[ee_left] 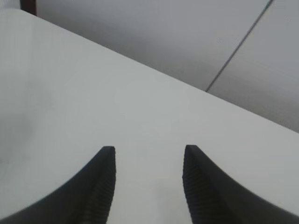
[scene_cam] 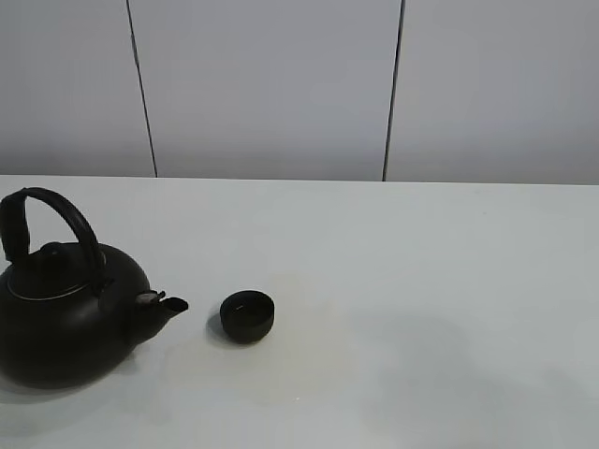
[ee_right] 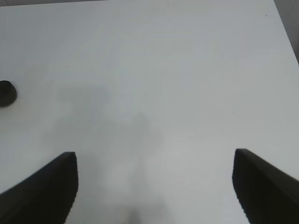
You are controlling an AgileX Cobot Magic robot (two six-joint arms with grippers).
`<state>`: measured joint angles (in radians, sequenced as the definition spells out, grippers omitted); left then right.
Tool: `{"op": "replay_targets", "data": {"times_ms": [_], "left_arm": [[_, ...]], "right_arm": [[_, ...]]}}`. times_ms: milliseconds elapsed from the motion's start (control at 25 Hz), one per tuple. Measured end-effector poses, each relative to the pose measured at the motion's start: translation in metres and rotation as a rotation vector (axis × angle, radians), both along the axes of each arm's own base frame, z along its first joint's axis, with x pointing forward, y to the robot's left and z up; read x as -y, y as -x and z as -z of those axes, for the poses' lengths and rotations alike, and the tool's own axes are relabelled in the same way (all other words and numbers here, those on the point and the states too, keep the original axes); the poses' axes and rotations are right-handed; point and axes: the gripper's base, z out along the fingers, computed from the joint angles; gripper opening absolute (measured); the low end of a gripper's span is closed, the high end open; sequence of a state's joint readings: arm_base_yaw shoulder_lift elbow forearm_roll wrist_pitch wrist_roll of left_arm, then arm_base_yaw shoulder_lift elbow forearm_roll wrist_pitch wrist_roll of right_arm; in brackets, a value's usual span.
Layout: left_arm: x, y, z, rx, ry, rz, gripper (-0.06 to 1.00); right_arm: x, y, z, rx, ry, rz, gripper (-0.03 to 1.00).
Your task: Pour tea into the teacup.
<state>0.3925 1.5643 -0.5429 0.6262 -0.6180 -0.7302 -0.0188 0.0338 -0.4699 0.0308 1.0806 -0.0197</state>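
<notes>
No readable brands, labels or writing on anything in view. Teacup sits upright on the white surface, left of centre toward the near edge in the high view, just beside the kettle's spout but apart from it; spout points at the cup. Black kettle stands upright at the far left of that view, arched handle up, lid on. Cup interior is too dark to tell contents. Behind the surface: pale grey wall panels with two dark vertical seams. Faint shadow patches on the surface right of the cup. Neither arm shows in the high view. Left end effector: jaws partly open with a clear gap, nothing between them, only bare surface and wall beyond; a dark red-brown edge shows at one corner of that view, can't tell what it is. Right end effector: jaws spread wide, holding nothing, over bare surface; the teacup shows at the edge of its wrist view, well apart from the fingertips. Nothing lies between cup and kettle.
</notes>
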Motion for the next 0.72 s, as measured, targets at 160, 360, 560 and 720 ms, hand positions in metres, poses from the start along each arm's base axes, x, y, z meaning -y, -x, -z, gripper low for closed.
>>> {"op": "replay_targets", "data": {"times_ms": [160, 360, 560, 720], "left_arm": [[-0.015, -0.010, -0.025, 0.024, -0.017, -0.037, 0.33], [-0.005, -0.012, -0.062, 0.117, -0.048, -0.021, 0.33], [0.026, -0.001, -0.117, 0.242, -0.117, 0.025, 0.33], [0.051, 0.020, -0.170, 0.314, -0.198, 0.016, 0.33]], "right_arm": [[0.000, 0.000, 0.000, 0.001, 0.000, 0.000, 0.62], [0.000, 0.000, 0.000, 0.001, 0.000, 0.000, 0.62], [0.000, 0.000, 0.000, 0.001, 0.000, 0.000, 0.62], [0.000, 0.000, 0.000, 0.000, 0.000, 0.000, 0.62]]}}
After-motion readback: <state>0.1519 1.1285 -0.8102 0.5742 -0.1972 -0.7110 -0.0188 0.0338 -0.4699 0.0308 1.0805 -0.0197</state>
